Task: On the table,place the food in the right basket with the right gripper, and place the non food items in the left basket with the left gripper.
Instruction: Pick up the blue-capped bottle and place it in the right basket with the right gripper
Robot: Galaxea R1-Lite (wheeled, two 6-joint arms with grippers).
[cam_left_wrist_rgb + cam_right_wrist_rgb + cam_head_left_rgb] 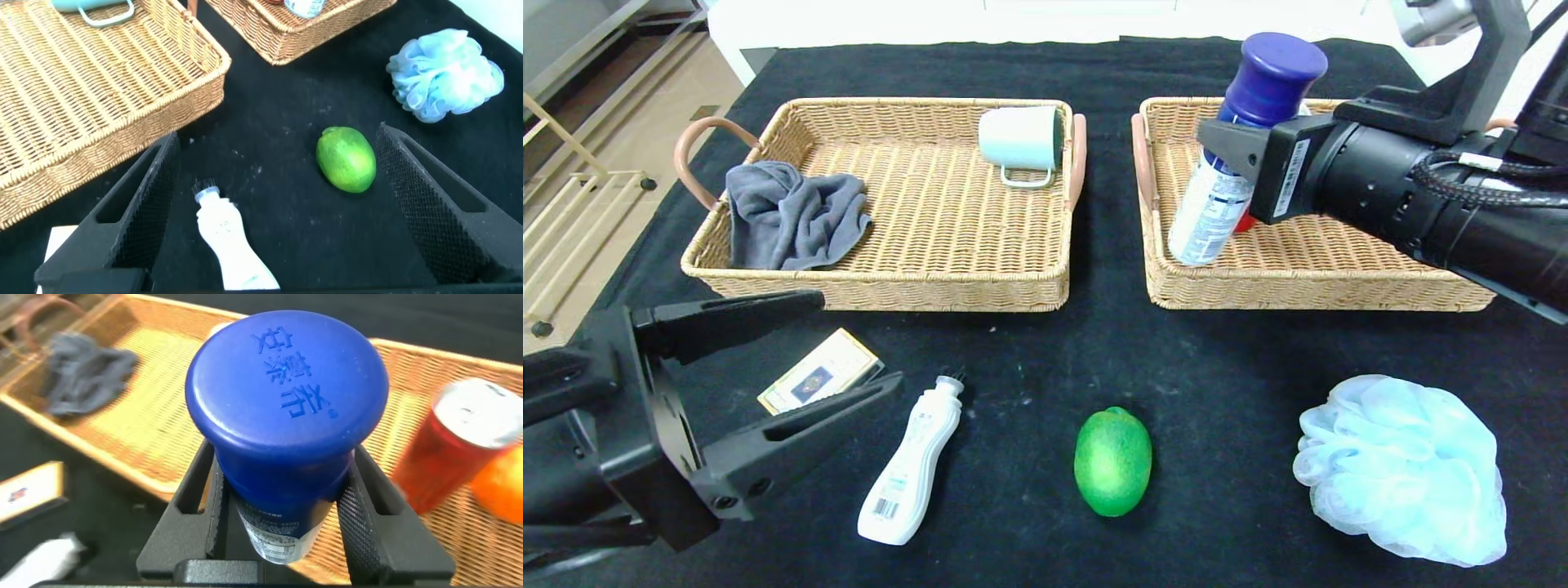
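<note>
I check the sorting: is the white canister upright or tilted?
Tilted. The white canister leans in the right gripper, its blue cap above the right basket.

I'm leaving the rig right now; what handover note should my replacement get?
Right claw: shut on the white canister, holding it tilted inside the right basket, not yet released.
Left claw: open, hovering over the near left of the table, above the card box and white bottle.
Done: red can is in the right basket.
Left: release the canister, then the lime goes right. Card box, bottle and bath pouf go to the left basket, which already holds a grey cloth and a mug.
</note>
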